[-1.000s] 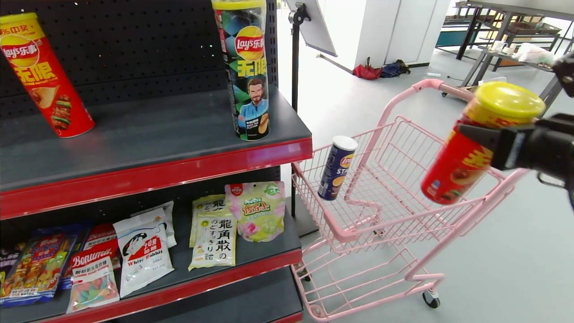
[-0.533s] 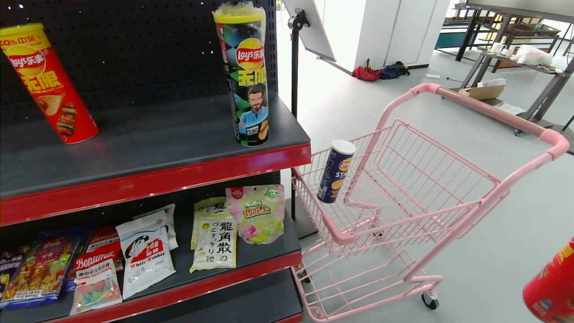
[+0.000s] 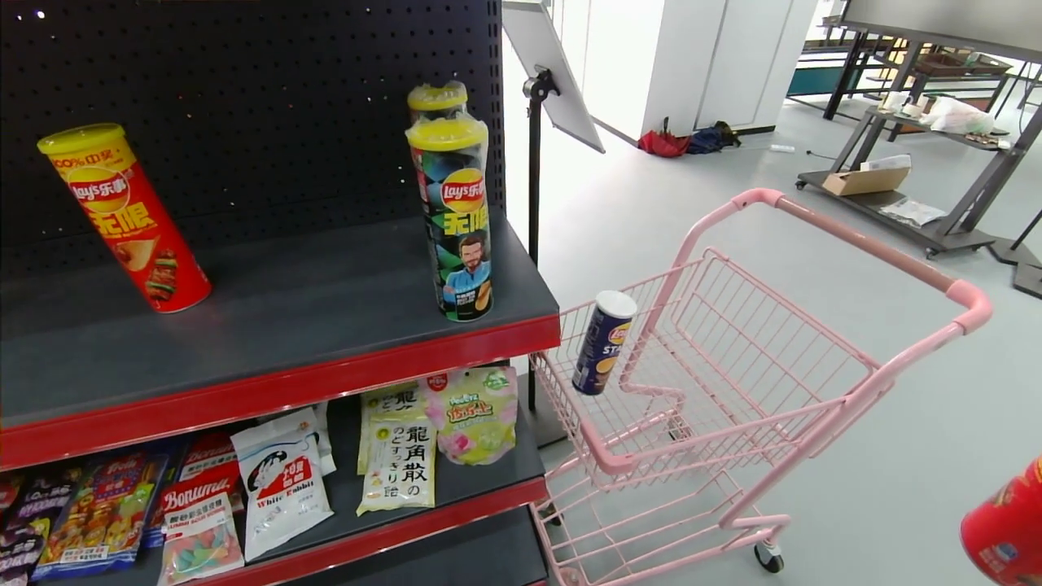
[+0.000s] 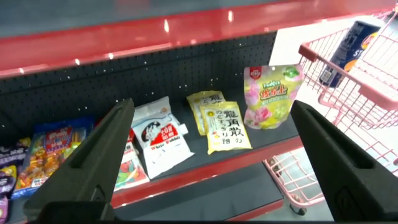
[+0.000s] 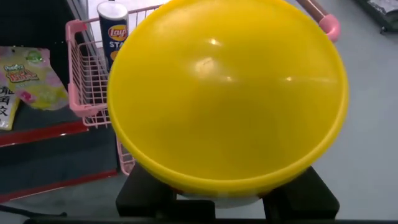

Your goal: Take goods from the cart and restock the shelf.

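Right wrist view: right gripper (image 5: 227,198) clamped the chip can (image 3: 1005,533) just below its lid (image 5: 227,93). Probably light, stiff and slick, so I'd squeeze mid-body. Left gripper (image 4: 212,109) gaped empty.

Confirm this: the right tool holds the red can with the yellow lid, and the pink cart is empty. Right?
Not quite. The pink cart is not empty: the head view shows a dark blue can standing in its corner nearest the shelf. The right tool does hold the red can with the yellow lid.

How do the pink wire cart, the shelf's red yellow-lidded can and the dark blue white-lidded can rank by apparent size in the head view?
Pink wire cart
Red yellow-lidded can on shelf
Dark blue white-lidded can
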